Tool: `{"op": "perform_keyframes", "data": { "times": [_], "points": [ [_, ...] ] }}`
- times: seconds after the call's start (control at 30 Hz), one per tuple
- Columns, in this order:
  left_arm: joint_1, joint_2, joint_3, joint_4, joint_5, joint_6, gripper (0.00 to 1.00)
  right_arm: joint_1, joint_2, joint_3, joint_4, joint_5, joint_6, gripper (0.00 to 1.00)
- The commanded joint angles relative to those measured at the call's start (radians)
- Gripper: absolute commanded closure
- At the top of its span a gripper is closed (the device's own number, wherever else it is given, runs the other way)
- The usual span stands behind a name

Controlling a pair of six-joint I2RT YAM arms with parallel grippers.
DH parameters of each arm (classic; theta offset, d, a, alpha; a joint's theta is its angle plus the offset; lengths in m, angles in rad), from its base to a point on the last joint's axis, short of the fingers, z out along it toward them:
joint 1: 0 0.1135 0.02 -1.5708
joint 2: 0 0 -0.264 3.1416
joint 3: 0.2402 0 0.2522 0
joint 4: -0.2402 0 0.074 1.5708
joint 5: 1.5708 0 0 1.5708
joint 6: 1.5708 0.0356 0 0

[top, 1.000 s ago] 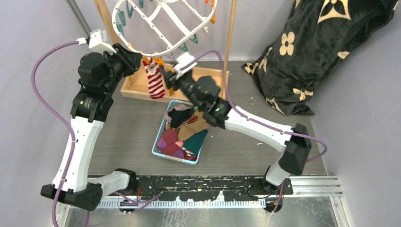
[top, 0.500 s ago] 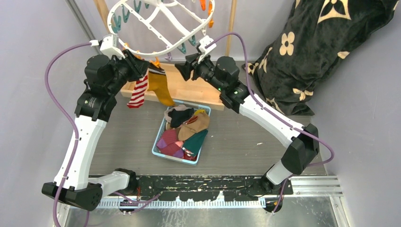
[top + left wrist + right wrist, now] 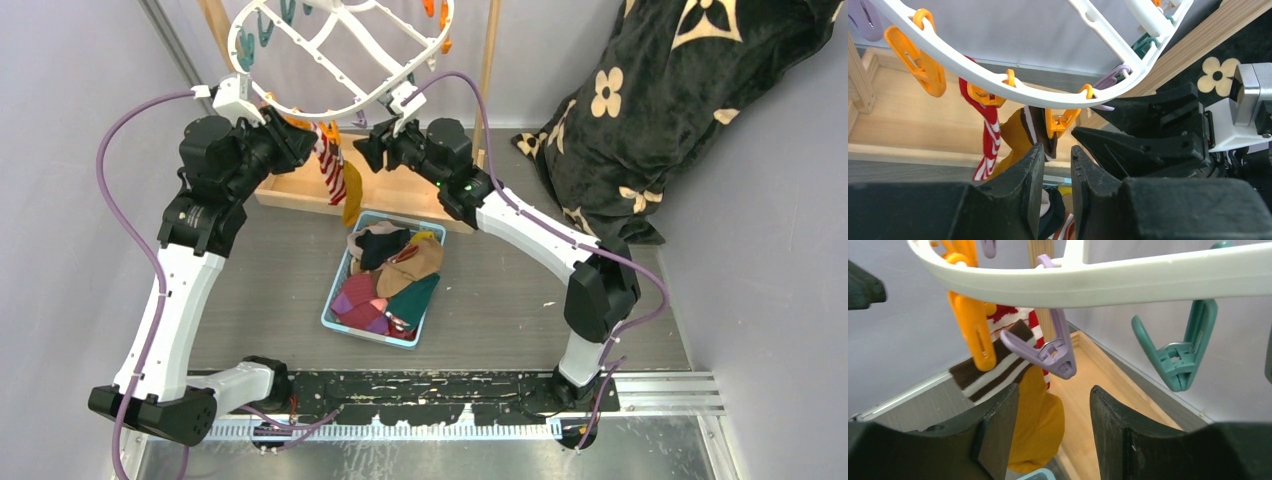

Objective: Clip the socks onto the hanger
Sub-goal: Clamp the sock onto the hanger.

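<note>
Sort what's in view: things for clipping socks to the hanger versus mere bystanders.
Job: hanger, orange clip, red-white striped sock, mustard sock, loose socks in the blue bin.
Bystanders: black flowered blanket, wooden stand.

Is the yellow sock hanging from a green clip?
No, the yellow sock hangs by its brown-striped cuff from an orange clip, while the green clip dangles empty.
</note>
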Motion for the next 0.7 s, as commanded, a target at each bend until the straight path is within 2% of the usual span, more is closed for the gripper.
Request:
{"op": "perform_keyframes", "data": {
  "times": [0.0, 0.23, 0.33, 0.5, 0.67],
  "points": [
    [-0.004, -0.021, 0.044, 0.008, 0.022, -0.014, 0.73, -0.002, 0.02, 0.09, 0.102, 0.061, -0.065, 0.41],
    [-0.003, -0.028, 0.06, -0.016, 0.048, -0.027, 0.74, -0.004, 0.069, 0.153, 0.121, 0.041, -0.073, 0.47],
    [-0.004, -0.032, 0.067, -0.028, 0.062, -0.037, 0.74, -0.004, 0.066, 0.153, 0.126, 0.037, -0.08, 0.57],
    [-0.004, -0.034, 0.08, -0.032, 0.085, -0.066, 0.74, -0.001, 0.033, 0.112, 0.154, 0.004, -0.064, 0.78],
    [-0.004, -0.034, 0.093, -0.043, 0.114, -0.101, 0.73, 0.036, -0.008, 0.074, 0.148, 0.016, -0.092, 0.89]
  ]
}}
